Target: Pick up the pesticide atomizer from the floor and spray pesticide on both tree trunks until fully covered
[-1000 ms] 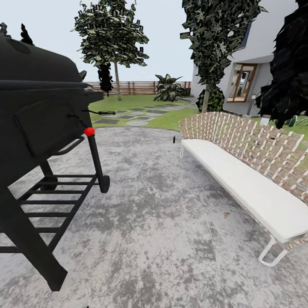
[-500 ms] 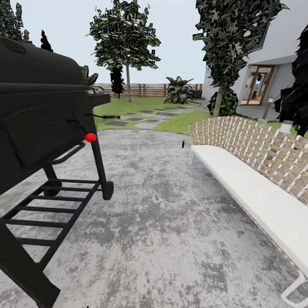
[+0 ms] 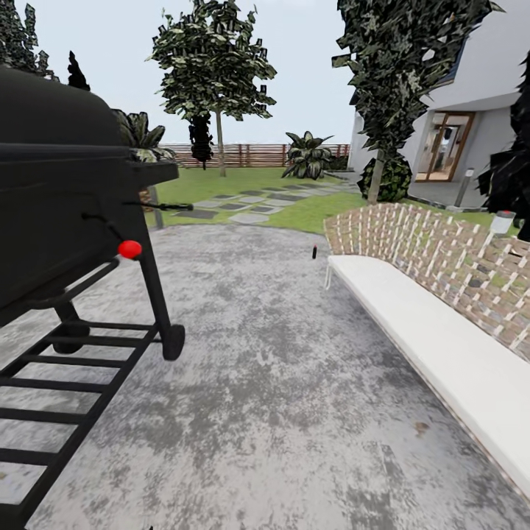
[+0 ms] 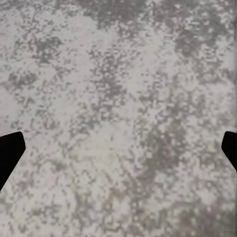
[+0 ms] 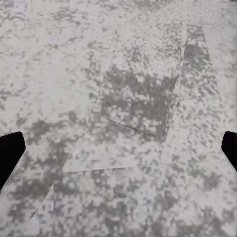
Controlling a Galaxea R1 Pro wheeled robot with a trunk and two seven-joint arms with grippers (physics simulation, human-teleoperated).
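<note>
Across the lawn [image 3: 213, 184] stands one tall tree [image 3: 213, 59] with a pale trunk [image 3: 220, 147]. A second tall tree [image 3: 397, 51] rises by the house, its trunk [image 3: 376, 180] beside a dark bush. A tiny dark upright object [image 3: 314, 252] stands on the paving near the bench's far end; it is too small to tell whether it is the pesticide atomizer. My left gripper [image 4: 118, 153] is open over bare mottled paving. My right gripper [image 5: 118, 153] is open too, with only paving between its black fingertips.
A big black grill [image 3: 66, 213] on a wheeled frame crowds the left side. A long white bench [image 3: 442, 346] with a woven back runs along the right. Grey paving [image 3: 265, 383] lies between them. A brown slat fence [image 3: 250, 154] closes the far lawn; stepping stones [image 3: 243, 206] cross it.
The head camera has turned and moved forward: the grill slid leftward and lower in view, the bench came nearer, and the trees shifted right.
</note>
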